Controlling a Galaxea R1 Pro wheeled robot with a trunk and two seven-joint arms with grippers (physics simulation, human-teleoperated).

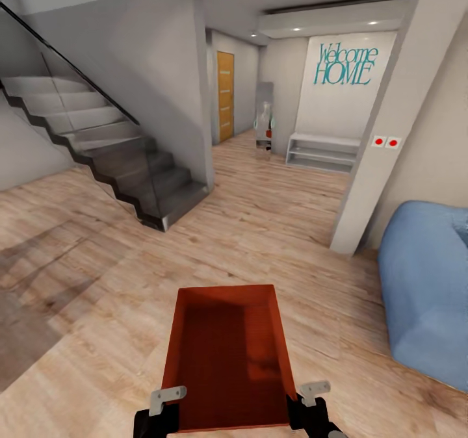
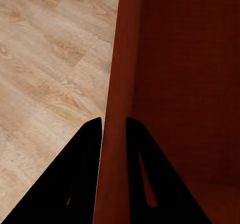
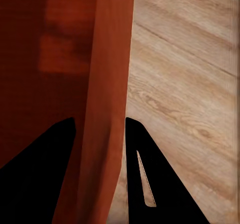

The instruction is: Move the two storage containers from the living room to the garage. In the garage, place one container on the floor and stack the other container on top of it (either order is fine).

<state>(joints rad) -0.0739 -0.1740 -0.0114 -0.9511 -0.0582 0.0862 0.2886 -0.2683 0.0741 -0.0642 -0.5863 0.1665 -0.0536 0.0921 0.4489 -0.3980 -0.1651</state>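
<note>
One orange-red open-topped storage container (image 1: 227,353) hangs level in front of me over light wood-plank flooring, its inside empty. My left gripper (image 1: 168,400) is shut on its left wall near the close corner. My right gripper (image 1: 311,396) is shut on its right wall. In the left wrist view, the left gripper (image 2: 114,121) has its black fingers on either side of the thin wall of the storage container (image 2: 190,84). The right wrist view has the right gripper (image 3: 100,120) clamping the wall of the storage container (image 3: 50,59) the same way. The garage is out of view.
A grey staircase (image 1: 130,165) with a glass rail rises at the left. A white pillar (image 1: 383,132) and a blue sofa (image 1: 429,295) stand at the right. Between them a wood-floored passage leads to a white bench shelf (image 1: 322,152), a mirror (image 1: 263,119) and a wooden door (image 1: 225,93).
</note>
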